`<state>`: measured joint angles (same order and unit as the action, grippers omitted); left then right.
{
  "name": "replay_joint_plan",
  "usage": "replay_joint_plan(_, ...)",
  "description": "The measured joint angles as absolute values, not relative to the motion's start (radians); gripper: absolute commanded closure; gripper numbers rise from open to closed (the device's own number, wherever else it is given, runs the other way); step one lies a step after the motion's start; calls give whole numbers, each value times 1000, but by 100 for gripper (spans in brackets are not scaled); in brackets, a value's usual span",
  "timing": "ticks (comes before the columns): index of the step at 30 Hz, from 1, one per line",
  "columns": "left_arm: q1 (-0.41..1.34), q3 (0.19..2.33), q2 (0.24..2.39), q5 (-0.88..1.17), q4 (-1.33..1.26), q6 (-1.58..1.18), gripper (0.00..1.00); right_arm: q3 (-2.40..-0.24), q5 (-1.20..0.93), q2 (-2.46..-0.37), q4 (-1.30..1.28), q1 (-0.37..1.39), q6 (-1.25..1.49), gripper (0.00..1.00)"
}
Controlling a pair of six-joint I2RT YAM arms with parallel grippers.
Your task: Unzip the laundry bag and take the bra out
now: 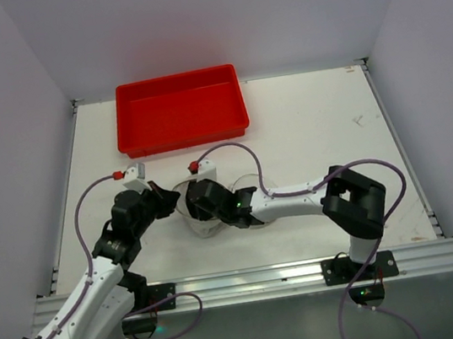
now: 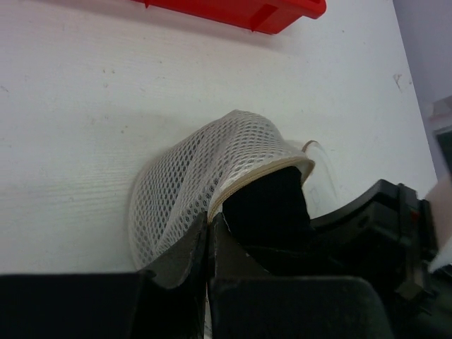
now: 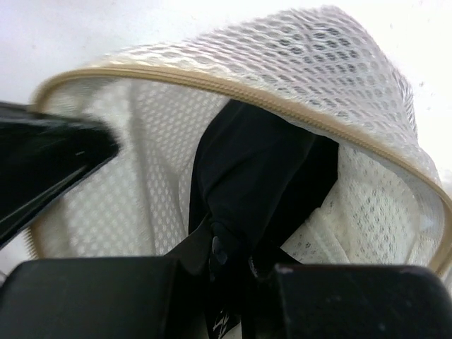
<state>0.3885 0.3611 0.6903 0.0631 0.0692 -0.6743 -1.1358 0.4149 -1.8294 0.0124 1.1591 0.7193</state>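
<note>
The laundry bag [image 2: 187, 173] is a white mesh pod lying on its side, its tan zipper rim open. In the top view the laundry bag [image 1: 209, 226] is mostly hidden between the two grippers. The black bra [image 3: 258, 169] sits in the bag's mouth and also shows in the left wrist view [image 2: 272, 205]. My left gripper [image 2: 210, 220] is shut on the bag's rim at its left edge; it shows in the top view [image 1: 171, 200]. My right gripper [image 3: 236, 248] reaches into the opening and is shut on the bra; it shows in the top view [image 1: 197, 203].
A red plastic tray [image 1: 179, 110] stands at the back left of the white table [image 1: 322, 121]; its edge shows in the left wrist view [image 2: 240, 10]. The bag's translucent lid flap [image 2: 323, 176] lies to the right of the bag. Grey walls close in the sides.
</note>
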Motion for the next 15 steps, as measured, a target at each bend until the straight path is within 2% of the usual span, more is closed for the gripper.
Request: replay_joint_plan(15,389,338,747,48,46,-681,100,-1080,406,-1536,76,1159,490,100)
